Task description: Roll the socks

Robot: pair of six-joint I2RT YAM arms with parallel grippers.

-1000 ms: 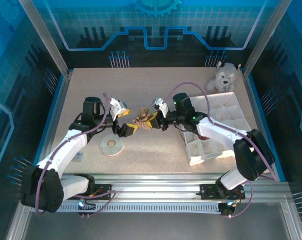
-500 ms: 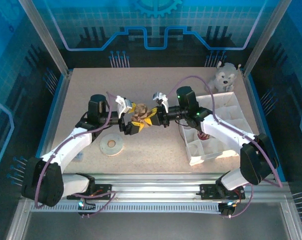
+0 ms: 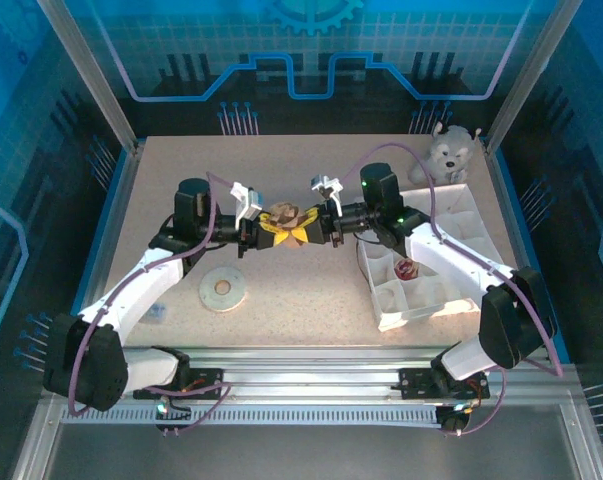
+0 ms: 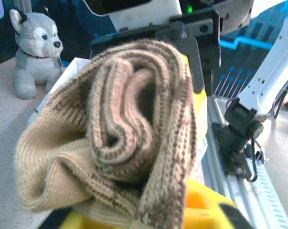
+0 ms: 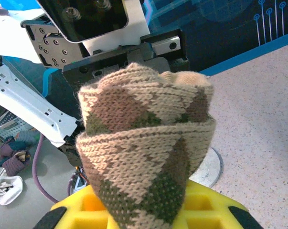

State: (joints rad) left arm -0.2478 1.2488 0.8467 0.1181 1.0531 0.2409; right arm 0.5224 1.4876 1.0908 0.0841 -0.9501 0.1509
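We are seeing a tan sock [image 5: 144, 143] showing brown and olive argyle diamonds, the right gripper [image 3: 309, 226] wearing yellow fingers [image 5: 210, 207], a grey-white plush dog [image 4: 34, 47] beyond the left gripper [image 3: 264, 230]

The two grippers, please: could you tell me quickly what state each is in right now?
Left gripper: closed on the rolled brown-and-tan argyle knit sock.
Right gripper: closed on the same sock.

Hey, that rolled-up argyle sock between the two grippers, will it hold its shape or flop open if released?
The argyle sock roll is soft knit, so it probably squashes rather than resists. Its coils look loosely wound, with an open gap, so it may well unroll.
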